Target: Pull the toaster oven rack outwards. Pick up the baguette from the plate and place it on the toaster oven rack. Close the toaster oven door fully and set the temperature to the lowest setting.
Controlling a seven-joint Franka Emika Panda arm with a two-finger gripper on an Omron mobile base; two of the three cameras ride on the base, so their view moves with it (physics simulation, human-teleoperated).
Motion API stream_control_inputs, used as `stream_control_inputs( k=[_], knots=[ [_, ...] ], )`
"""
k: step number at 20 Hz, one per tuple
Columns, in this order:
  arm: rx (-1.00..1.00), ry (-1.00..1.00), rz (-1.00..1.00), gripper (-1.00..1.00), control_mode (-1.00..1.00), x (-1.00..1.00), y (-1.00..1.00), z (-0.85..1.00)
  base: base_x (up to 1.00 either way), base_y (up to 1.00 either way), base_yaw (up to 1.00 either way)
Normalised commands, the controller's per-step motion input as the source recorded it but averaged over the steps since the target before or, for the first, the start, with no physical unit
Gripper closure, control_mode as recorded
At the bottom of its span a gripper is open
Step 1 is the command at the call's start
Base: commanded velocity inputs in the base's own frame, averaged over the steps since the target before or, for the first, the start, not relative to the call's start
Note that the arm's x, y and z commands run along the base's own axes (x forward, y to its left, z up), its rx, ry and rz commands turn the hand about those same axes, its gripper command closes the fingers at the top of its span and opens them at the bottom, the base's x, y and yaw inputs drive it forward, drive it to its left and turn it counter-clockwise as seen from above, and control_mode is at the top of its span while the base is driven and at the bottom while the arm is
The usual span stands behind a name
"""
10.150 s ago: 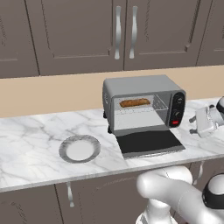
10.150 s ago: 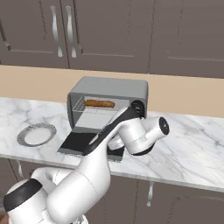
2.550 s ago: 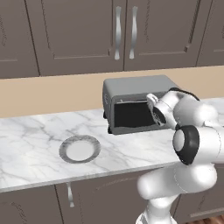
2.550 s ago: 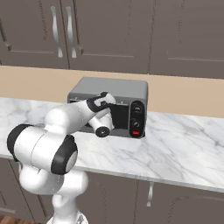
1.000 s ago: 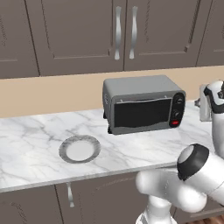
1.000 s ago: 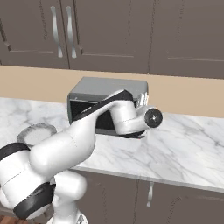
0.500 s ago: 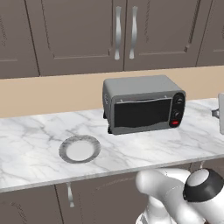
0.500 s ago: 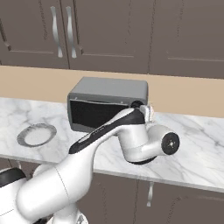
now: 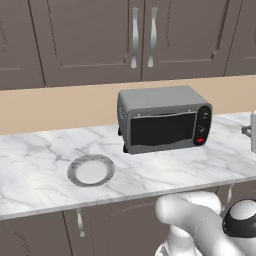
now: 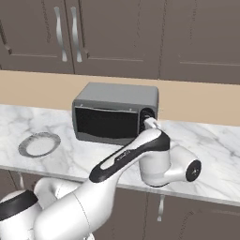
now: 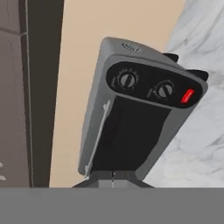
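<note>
- A white marble counter (image 9: 30, 165) with grey veins runs left to right across the scene.
- A plain tan backsplash (image 9: 55, 107) rises along its far edge.
- Dark grey-brown upper cabinets (image 9: 85, 40) hang above, their two middle doors bearing long silver handles (image 9: 135, 37).
- Lower cabinet fronts (image 9: 40, 235) of the same colour sit below the counter's near edge.

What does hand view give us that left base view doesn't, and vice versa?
Hand view alone: close look at the black side panel, two round knobs and the red button clearly separate, and the thin door handle along one edge.
Left base view alone: the plate, bare, on the marble counter, left of the toaster oven; upper cabinets full width.
Both: toaster oven door shut, dark glass, beige wall behind.
</note>
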Motion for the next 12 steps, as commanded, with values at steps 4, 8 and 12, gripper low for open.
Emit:
stream_control_inputs(
  k=[4,8,12],
  knots=[
    [-0.23,-0.16,0.10,1.00,-1.00,0.15,-0.33,0.00,0.00,0.00,0.00],
    [-0.31,-0.09,-0.16,1.00,-1.00,0.23,-0.04,0.00,0.00,0.00,0.00],
    [-0.33,-0.07,-0.42,1.00,-1.00,0.08,0.00,0.00,0.00,0.00,0.00]
  ],
)
